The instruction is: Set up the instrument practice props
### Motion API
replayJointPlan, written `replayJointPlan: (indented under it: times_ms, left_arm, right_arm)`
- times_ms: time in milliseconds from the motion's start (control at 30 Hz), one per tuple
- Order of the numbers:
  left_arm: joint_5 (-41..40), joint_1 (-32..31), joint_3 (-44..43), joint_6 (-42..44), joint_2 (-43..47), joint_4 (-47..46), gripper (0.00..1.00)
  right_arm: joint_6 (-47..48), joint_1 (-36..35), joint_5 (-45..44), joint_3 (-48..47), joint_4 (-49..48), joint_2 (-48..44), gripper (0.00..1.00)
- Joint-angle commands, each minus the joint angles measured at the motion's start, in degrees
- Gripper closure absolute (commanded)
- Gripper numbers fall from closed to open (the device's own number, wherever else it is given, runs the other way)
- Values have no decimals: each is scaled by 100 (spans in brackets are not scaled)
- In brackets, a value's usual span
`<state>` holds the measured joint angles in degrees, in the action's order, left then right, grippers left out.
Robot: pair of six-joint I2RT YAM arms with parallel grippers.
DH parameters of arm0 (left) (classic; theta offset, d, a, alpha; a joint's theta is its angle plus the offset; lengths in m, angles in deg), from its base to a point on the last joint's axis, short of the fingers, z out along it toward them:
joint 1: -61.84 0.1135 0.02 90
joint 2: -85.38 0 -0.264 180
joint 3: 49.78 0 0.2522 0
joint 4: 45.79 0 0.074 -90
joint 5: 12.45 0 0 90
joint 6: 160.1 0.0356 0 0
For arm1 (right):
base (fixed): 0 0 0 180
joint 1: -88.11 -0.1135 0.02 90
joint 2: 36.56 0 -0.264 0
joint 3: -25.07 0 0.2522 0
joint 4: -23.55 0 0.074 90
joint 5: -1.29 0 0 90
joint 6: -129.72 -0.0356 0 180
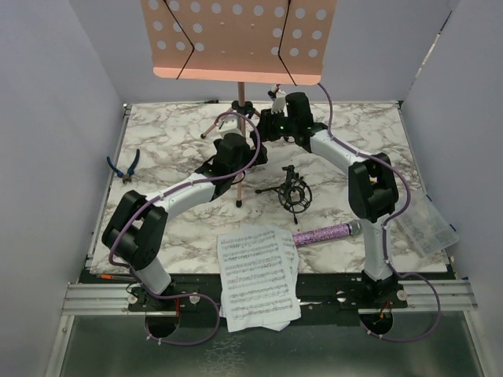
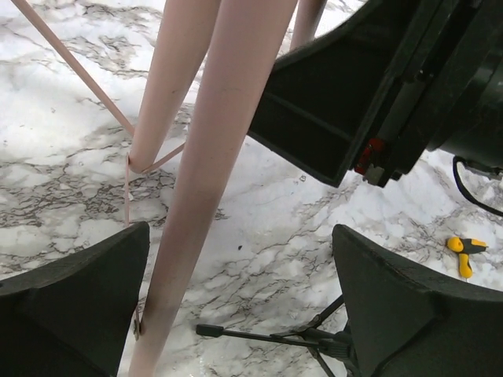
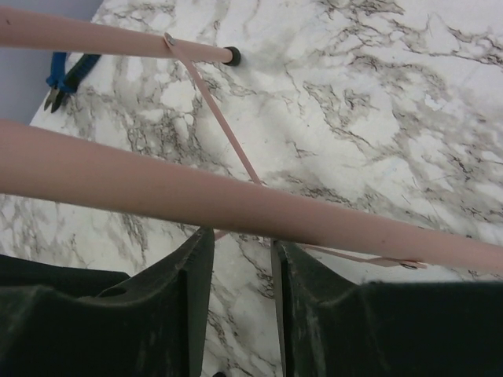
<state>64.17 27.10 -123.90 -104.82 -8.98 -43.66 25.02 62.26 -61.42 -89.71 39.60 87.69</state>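
Observation:
The pink perforated music stand (image 1: 236,35) stands on its tripod at the back of the marble table. My left gripper (image 1: 240,161) is wide open around its front leg (image 2: 204,196), which runs close to the left finger (image 2: 71,306) without being clamped. My right gripper (image 3: 240,243) sits above the table by the stand's pole, jaws a little apart and empty, with a pink tube (image 3: 236,196) crossing just past the fingertips. The small black shock-mount (image 1: 295,194) stands right of the leg. The glittery purple microphone (image 1: 326,233) lies nearer. White sheet-music pages (image 1: 258,275) overhang the front edge.
Blue-handled pliers (image 1: 126,166) lie at the left edge, also seen as pliers (image 3: 67,75) in the right wrist view. A clear plastic box (image 1: 428,224) lies at the right edge. A small yellow tool (image 2: 464,250) lies on the marble. Grey walls enclose the table.

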Motion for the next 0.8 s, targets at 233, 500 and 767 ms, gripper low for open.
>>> replayJointPlan:
  times_ms: [233, 500, 767]
  left_arm:
    - [-484, -77, 99, 315, 207, 1634, 1]
    - [-1143, -77, 58, 544, 408, 1867, 1]
    - [-441, -68, 300, 440, 409, 1916, 1]
  right_arm:
    - [-83, -17, 128, 907, -175, -817, 48]
    - [-211, -17, 294, 1353, -503, -1120, 42]
    - [-234, -21, 151, 2004, -681, -1811, 40]
